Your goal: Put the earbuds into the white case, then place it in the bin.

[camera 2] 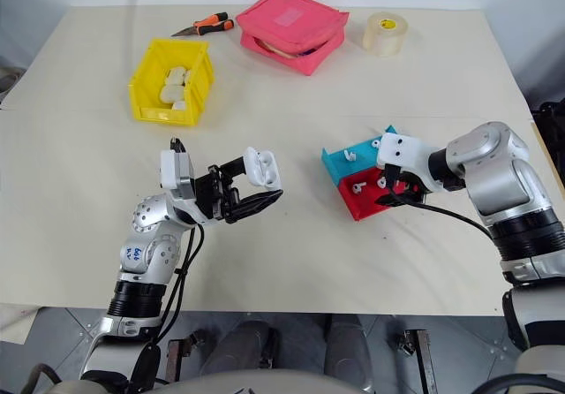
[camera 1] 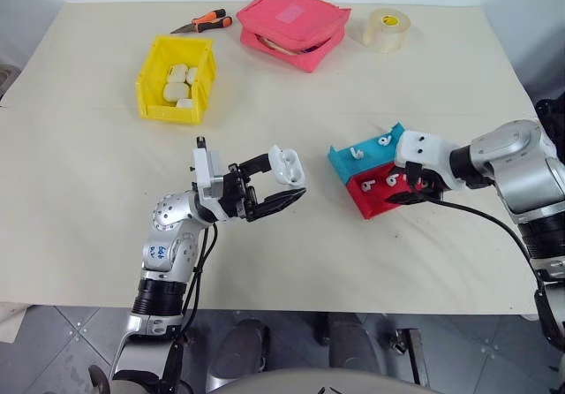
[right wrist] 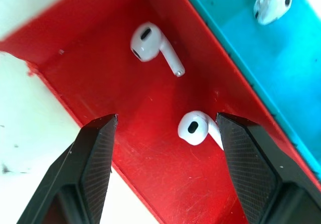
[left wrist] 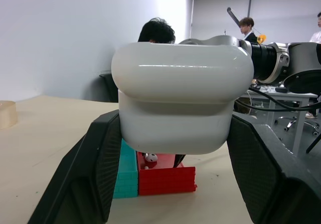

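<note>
My left gripper [camera 1: 287, 180] is shut on the white case [camera 1: 287, 166] and holds it off the table in front of me; its black fingers [left wrist: 95, 174] clamp both sides of the case [left wrist: 180, 98]. My right gripper [right wrist: 166, 119] hangs open over the red tray [right wrist: 100, 48]. Two earbuds lie in that tray: one [right wrist: 150, 43] farther off, and one [right wrist: 195, 127] between the fingers, close to one fingertip. More earbuds [camera 1: 356, 153] lie in the blue tray [camera 1: 366, 160] beside it. The yellow bin [camera 1: 152, 69] stands at the far left with several white cases inside.
A pink zip pouch [camera 1: 291, 25], a roll of tape [camera 1: 387, 29] and orange-handled pliers [camera 1: 205, 22] lie along the far edge of the table. The two trays lean against each other at my right. People stand beyond the table in the left wrist view.
</note>
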You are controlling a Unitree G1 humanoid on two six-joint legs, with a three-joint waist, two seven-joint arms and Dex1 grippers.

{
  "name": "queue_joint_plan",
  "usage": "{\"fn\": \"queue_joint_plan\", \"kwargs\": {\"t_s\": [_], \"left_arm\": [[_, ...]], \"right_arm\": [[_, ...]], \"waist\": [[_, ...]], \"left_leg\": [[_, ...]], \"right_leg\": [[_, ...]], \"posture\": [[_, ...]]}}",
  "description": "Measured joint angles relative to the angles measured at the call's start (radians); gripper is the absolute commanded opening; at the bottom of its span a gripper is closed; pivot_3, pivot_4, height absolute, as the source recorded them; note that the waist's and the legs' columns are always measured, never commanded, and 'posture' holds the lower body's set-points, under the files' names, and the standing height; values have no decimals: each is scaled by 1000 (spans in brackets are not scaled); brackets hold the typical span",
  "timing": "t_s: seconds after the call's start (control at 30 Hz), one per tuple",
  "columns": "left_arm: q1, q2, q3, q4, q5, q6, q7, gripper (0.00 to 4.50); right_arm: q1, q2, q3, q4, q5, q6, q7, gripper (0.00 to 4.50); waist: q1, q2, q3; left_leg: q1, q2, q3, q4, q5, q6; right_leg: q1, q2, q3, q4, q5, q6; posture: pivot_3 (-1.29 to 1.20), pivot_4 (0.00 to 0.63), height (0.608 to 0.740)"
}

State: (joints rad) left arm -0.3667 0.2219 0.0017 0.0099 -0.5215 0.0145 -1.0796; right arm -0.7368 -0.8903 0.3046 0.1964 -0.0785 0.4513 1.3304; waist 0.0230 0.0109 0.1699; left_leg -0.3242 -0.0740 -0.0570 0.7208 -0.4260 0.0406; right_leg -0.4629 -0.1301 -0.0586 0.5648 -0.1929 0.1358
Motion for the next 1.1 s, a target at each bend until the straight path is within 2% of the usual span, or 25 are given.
{"fn": "queue_joint_plan", "kwargs": {"t_s": [0.37,1.1], "left_arm": [[0,1,0,-1,0,1,13,2779],[0,2,-1,-1,0,6,17,2779]], "right_arm": [[-34,12,3,84,-19,-71,4,3256],[16,-27,2,-35,-20,61,52,3256]], "waist": [[0,0,0],[1,0,0]], "left_leg": [[1,0,0,0,0,0],[0,0,0,0,0,0]], "right_leg": [[1,0,0,0,0,0],[1,0,0,0,0,0]], "posture": [[0,150,740],[0,150,740]]}}
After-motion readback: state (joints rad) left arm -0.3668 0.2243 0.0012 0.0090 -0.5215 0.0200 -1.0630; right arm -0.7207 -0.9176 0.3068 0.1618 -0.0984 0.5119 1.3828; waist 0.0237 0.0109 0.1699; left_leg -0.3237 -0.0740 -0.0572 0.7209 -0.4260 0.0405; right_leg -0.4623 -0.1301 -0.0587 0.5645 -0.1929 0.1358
